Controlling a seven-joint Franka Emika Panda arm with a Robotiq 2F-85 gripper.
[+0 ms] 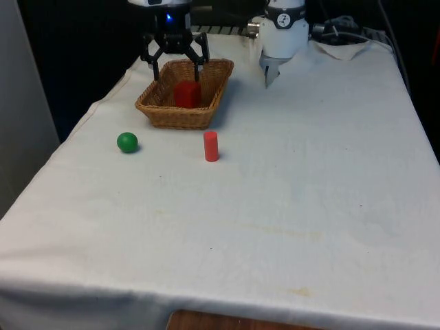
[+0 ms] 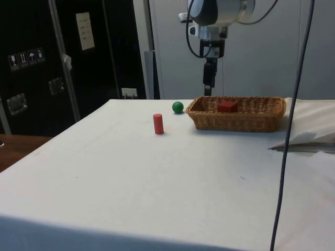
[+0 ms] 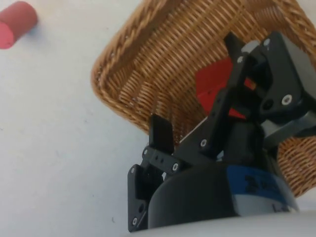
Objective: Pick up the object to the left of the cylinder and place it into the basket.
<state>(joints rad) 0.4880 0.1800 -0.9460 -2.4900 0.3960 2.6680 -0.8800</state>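
Note:
A green ball lies on the white cloth at the front view's left of a short red cylinder that stands upright. Behind them sits a wicker basket with a red block inside it. My gripper hangs open just above the basket's near part, with nothing between its fingers. From the side, the gripper sits over the basket, the block inside, the ball and cylinder to its left. At the wrist, the fingers frame the block in the basket; the cylinder lies apart.
A crumpled fold of white cloth lies at the far right corner in the front view. The table's left edge runs close to the ball and basket.

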